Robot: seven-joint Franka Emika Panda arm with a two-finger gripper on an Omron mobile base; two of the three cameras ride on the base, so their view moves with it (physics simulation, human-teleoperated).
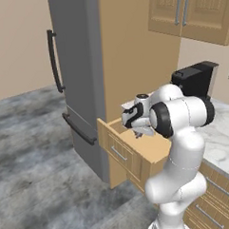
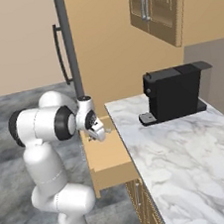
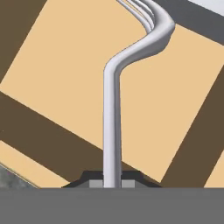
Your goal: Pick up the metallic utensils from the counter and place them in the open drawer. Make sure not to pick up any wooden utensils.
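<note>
One of the metallic utensils, a slim silver fork (image 3: 111, 109), is held by its handle, and its curved tines point away from the hand. My gripper (image 3: 111, 178) is shut on it. The fork hangs above the tan floor of the open drawer (image 3: 65, 74). From the base cameras, my gripper (image 1: 142, 131) (image 2: 98, 134) sits over the open drawer (image 1: 119, 153) (image 2: 108, 160), which is pulled out beside the left end of the counter (image 1: 223, 138) (image 2: 190, 158). The wooden utensils are out of view.
A black coffee machine (image 1: 196, 79) (image 2: 174, 94) stands on the counter near the wall. A tall grey fridge (image 1: 76, 66) with dark handles rises to the left of the drawer. Wooden wall cabinets (image 2: 156, 5) hang above. More closed drawers (image 1: 217, 196) lie under the counter.
</note>
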